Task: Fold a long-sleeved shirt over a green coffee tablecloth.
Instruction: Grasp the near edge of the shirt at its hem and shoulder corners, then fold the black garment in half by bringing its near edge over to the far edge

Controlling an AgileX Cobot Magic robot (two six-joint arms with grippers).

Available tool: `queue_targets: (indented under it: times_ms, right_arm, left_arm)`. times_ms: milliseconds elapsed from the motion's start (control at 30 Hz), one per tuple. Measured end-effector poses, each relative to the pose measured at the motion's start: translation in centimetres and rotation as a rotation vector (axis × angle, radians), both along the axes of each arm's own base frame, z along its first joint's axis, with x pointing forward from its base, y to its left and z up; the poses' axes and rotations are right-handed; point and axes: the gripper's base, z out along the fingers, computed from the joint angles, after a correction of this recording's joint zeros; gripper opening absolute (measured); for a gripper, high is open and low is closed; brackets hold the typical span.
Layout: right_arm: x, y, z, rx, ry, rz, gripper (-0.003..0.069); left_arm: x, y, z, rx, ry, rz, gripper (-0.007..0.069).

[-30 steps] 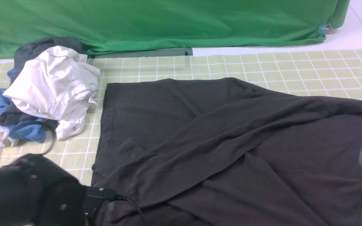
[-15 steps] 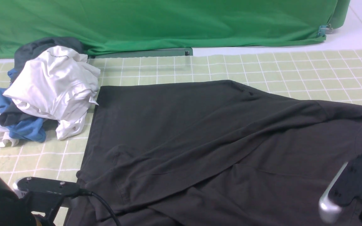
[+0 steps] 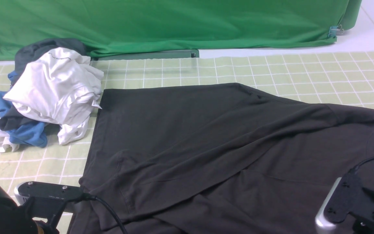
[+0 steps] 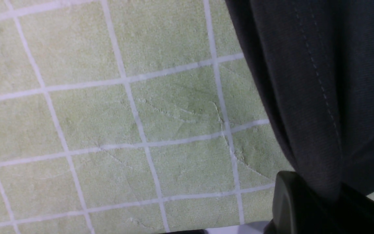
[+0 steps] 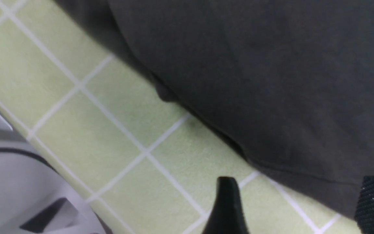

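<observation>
A black-charcoal long-sleeved shirt (image 3: 206, 139) lies spread over the middle and right of the green coffee tablecloth (image 3: 271, 68), creased by diagonal folds, with its collar at the right. The left arm's fingers (image 4: 291, 201) are closed, pinching the shirt's stitched hem at its near-left corner. The right arm's fingers (image 5: 227, 201) stand apart at the shirt's near edge, holding nothing. A heap of white and blue garments (image 3: 44, 94) sits just beside the shirt's far-left corner.

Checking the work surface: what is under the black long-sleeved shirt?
The grid-printed tablecloth runs under the long-sleeved shirt at its edges. Anything beneath the shirt's middle is covered and cannot be seen.
</observation>
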Motion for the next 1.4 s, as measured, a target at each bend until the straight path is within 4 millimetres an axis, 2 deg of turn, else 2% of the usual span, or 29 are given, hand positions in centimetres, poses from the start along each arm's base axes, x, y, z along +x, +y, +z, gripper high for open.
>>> queue_targets:
  times_ms: [233, 400, 500, 633, 733, 867, 933, 1033, 1200, 1267, 1333, 1400]
  right_arm:
    - [0.9, 0.5, -1.8, -0.032, 0.037, 0.032, 0.0493]
    - [0.6, 1.5, -2.6, -0.054, 0.062, 0.105, 0.0493]
    - [0.5, 2.3, -3.0, -0.080, 0.029, 0.133, 0.0493]
    - [0.7, 2.5, -3.1, -0.121, -0.029, 0.108, 0.0453]
    - [0.8, 2.6, -3.2, -0.137, -0.047, 0.105, 0.0332]
    - [0.8, 2.4, -3.0, -0.168, -0.031, 0.112, 0.0104]
    - [0.8, 2.3, -2.6, -0.188, -0.009, 0.109, 0.0038]
    - [0.8, 2.3, -1.8, -0.192, -0.008, 0.101, 0.0027]
    - [0.2, 1.8, 0.7, -0.162, -0.056, 0.088, 0.0027]
    - [0.2, 1.7, 2.8, -0.115, -0.121, 0.076, 0.0027]
    - [0.2, 1.7, 3.6, -0.097, -0.145, 0.072, 0.0027]
    - [0.6, 1.9, 5.5, -0.060, -0.201, 0.066, 0.0027]
  left_arm:
    - [0.2, -0.1, 0.0, -0.015, -0.020, 0.002, 0.0017]
    - [0.3, -0.2, 0.0, -0.024, -0.030, 0.004, 0.0017]
    - [0.3, -0.2, 0.0, -0.025, -0.032, 0.004, 0.0017]
    - [0.3, -0.2, 0.0, -0.025, -0.032, 0.004, 0.0017]
    - [0.3, -0.2, 0.0, -0.027, -0.033, 0.005, 0.0017]
    - [0.3, -0.3, 0.0, -0.029, -0.033, 0.006, 0.0017]
    - [0.2, -0.3, 0.0, -0.035, -0.033, 0.008, 0.0017]
    - [0.2, -0.3, 0.3, -0.041, -0.039, 0.009, 0.0017]
    - [0.5, -0.3, 2.9, -0.090, -0.128, 0.016, 0.0017]
    - [1.2, -0.3, 5.2, -0.102, -0.221, 0.030, 0.0017]
    - [1.6, -0.3, 5.9, -0.095, -0.252, 0.030, 0.0017]
    - [2.6, -0.2, 7.5, -0.097, -0.314, 0.051, 0.0017]
